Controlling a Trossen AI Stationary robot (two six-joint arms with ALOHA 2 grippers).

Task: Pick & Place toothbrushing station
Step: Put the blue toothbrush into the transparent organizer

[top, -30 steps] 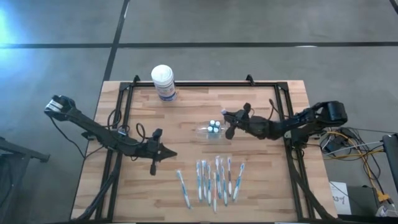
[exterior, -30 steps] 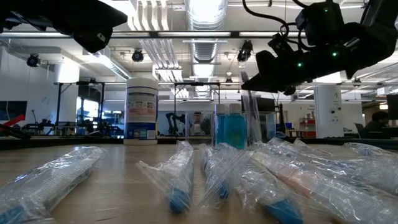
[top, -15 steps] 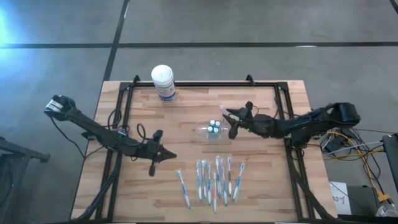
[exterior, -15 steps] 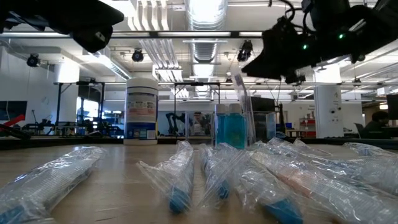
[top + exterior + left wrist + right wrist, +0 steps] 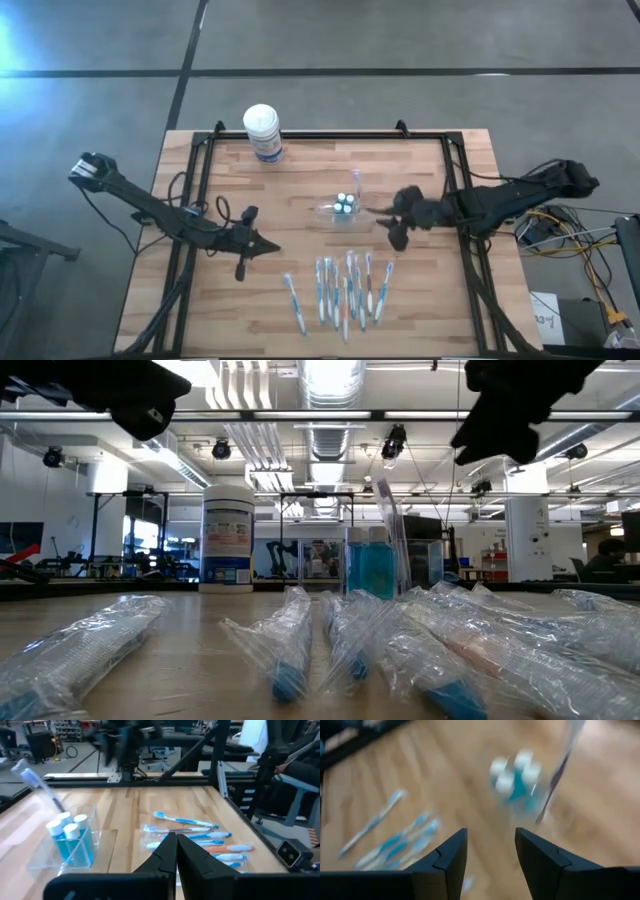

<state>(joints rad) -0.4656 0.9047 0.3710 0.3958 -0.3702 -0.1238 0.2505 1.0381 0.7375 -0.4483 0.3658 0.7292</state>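
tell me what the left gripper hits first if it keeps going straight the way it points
Perhaps the right arm: the shut left gripper aims almost level, above the wrapped toothbrushes, with the clear holder off to one side. Depth is uncertain.

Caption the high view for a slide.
Right gripper, jaws open, beside the clear toothbrushing station; left gripper shut; wrapped toothbrushes along the table's near edge.

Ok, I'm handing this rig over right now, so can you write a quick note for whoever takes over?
Left gripper: jaws shut, empty, waiting over the table's left half.
Right gripper: jaws open, empty, just right of the holder.
Clear plastic toothbrush holder: mid-table, with white-capped blue bottles and one toothbrush standing in it.
Wrapped toothbrushes: in a row near the front edge.
Left to do: judging by that row, load more brushes.
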